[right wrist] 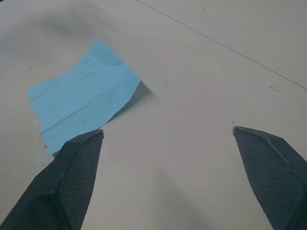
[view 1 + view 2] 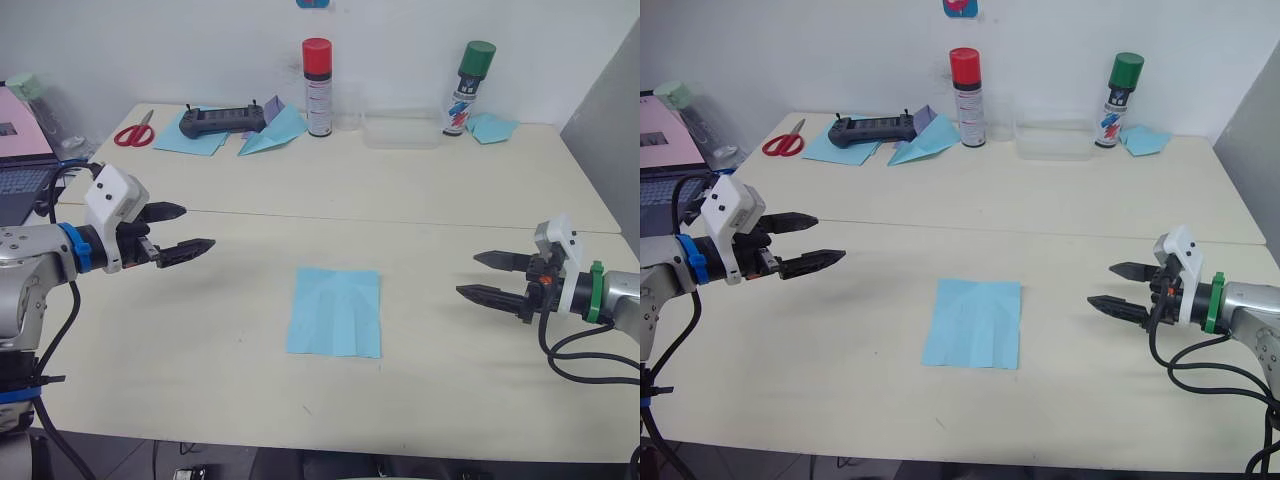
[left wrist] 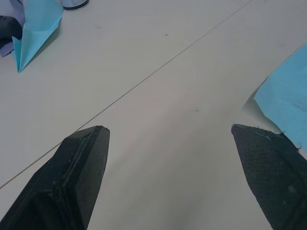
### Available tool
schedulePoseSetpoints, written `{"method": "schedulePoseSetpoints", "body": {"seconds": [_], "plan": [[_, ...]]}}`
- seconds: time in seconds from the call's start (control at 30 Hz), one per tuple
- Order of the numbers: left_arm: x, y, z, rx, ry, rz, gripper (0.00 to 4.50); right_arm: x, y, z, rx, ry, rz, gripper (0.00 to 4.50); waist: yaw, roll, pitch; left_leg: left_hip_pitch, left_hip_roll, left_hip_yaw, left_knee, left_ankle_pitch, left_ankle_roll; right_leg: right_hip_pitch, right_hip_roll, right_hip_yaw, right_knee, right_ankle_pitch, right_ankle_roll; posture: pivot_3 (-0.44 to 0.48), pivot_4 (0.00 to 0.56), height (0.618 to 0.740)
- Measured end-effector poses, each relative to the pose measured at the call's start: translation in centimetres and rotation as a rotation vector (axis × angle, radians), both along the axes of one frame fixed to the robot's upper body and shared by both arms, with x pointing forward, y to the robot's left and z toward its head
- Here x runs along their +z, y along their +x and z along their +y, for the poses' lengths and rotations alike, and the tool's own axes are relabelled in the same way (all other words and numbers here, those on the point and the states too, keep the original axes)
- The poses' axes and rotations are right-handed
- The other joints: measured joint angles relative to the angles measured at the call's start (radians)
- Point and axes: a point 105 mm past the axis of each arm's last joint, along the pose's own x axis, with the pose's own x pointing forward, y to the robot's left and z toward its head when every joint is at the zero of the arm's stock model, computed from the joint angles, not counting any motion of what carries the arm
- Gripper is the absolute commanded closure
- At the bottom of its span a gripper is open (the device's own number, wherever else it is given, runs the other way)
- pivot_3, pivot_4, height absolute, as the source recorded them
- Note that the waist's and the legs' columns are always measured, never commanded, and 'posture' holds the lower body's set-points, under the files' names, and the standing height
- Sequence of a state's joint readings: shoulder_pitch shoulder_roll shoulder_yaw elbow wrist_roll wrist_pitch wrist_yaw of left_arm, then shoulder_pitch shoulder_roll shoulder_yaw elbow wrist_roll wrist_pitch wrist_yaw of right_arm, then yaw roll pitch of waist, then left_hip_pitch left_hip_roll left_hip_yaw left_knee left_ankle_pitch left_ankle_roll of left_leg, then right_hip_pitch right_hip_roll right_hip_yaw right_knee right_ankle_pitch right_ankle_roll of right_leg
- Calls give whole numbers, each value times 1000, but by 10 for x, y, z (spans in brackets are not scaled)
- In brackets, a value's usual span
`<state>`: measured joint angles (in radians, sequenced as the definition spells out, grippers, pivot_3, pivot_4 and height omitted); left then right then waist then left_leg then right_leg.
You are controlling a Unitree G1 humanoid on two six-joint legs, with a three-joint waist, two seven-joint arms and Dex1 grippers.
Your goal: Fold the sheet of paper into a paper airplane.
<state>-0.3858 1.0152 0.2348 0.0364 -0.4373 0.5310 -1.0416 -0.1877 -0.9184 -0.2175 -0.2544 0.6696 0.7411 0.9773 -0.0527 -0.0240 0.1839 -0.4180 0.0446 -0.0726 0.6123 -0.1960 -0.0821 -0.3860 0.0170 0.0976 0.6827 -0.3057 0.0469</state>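
Note:
The sheet of paper (image 2: 335, 311) lies flat in the middle of the cream table (image 2: 420, 205), light blue, with faint crease lines; it also shows as a blue sheet (image 1: 84, 93) in the right wrist view, one corner slightly raised. My left gripper (image 2: 190, 230) hovers open to the sheet's left, above the table, holding nothing. On the other side my right gripper (image 2: 478, 275) is open too, pointing toward the sheet, a hand's width from its edge. A corner of the sheet (image 3: 288, 100) reaches into the left wrist view.
Along the back edge stand a red-capped spray can (image 2: 318, 88), a green-capped can (image 2: 470, 90) and a clear plastic box (image 2: 402, 130). A blue paper dart (image 2: 272, 135), a black controller (image 2: 222, 121), red scissors (image 2: 135, 131) and a teal scrap (image 2: 492, 128) lie there. A laptop (image 2: 25, 150) sits far left.

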Motion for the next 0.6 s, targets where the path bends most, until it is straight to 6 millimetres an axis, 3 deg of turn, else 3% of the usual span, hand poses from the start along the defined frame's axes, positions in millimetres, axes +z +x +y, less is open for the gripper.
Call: {"method": "schedulePoseSetpoints", "body": {"seconds": [0.6], "plan": [[-2,3,2,-25,-22,14,48,2,-6,-7,10,-6,20,0,0,0,0,0,0,0,0,0,0,0,0,0,0,0,0,0,150,740]]}}
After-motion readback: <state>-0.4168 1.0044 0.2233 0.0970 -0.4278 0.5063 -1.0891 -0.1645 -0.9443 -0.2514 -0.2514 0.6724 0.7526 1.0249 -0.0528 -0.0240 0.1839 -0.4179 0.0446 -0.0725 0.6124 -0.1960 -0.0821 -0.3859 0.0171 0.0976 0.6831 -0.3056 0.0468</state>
